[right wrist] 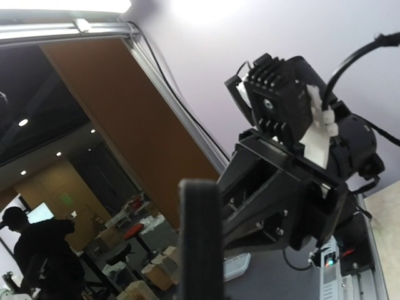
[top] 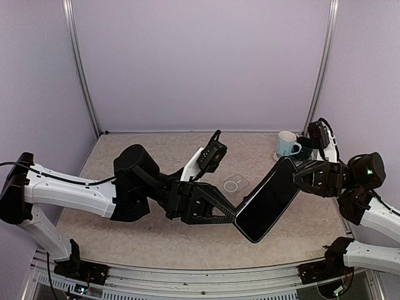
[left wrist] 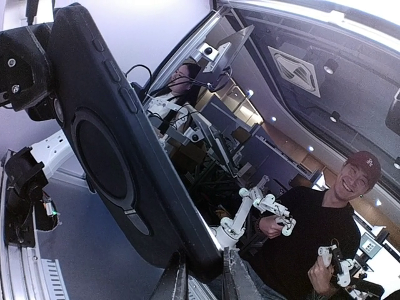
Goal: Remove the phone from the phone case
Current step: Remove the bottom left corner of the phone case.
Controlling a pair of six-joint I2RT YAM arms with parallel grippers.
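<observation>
Glossy black rectangular phone (top: 267, 200) in its dark ring-backed case (left wrist: 106, 156), held aloft with my left gripper (top: 234, 217) clamped on its lower corner and my right gripper (top: 294, 174) on its top; I should peel one case edge slowly.

Black phone (top: 267, 201), pale blue mug (top: 287, 145)

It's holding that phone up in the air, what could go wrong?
The phone hangs above the table, pinched only at its ends by the left claw and right claw; a slip could drop it. The mug stands on the table, far below the right claw.
</observation>
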